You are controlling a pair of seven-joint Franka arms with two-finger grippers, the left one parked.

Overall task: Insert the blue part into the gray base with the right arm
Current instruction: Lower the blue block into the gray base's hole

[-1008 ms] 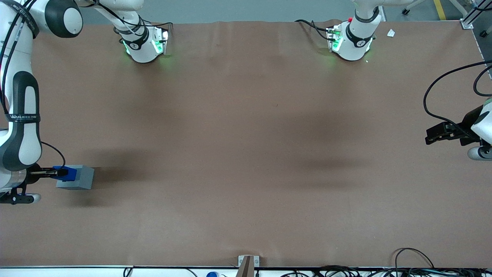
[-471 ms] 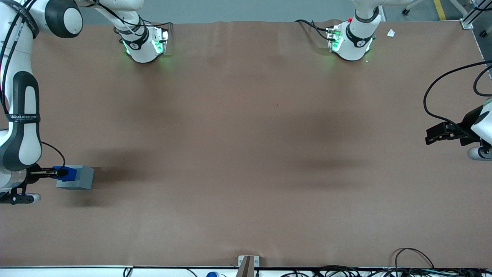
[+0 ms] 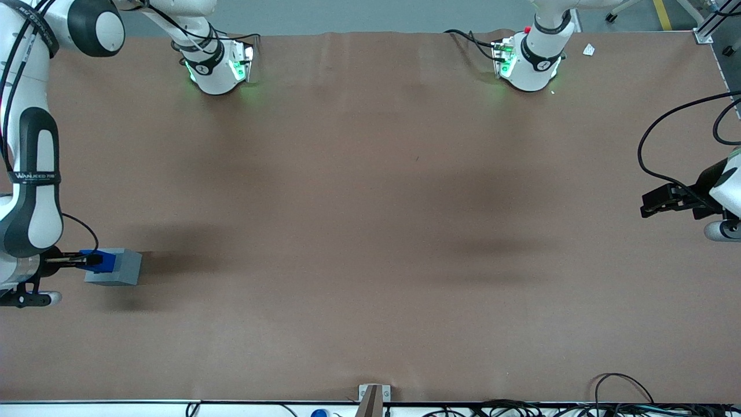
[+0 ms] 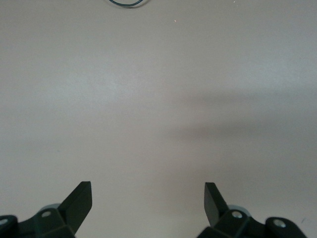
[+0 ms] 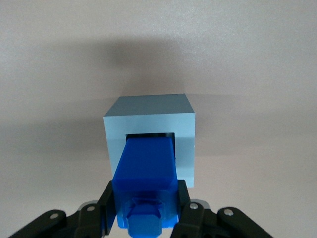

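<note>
Blue part (image 5: pixel 146 171) | lower end sat in gray base (image 5: pixel 148 116) recess | gripper (image 5: pixel 145 206) clamped on it | no shift since a second earlier | joined parts held still in the air

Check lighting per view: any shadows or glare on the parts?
Front view: soft shadow stretches from the gray base toward the parked arm's end; no glare. Right wrist view: gripper shut on the blue part, both sharp, diffuse shadow past the base.
</note>
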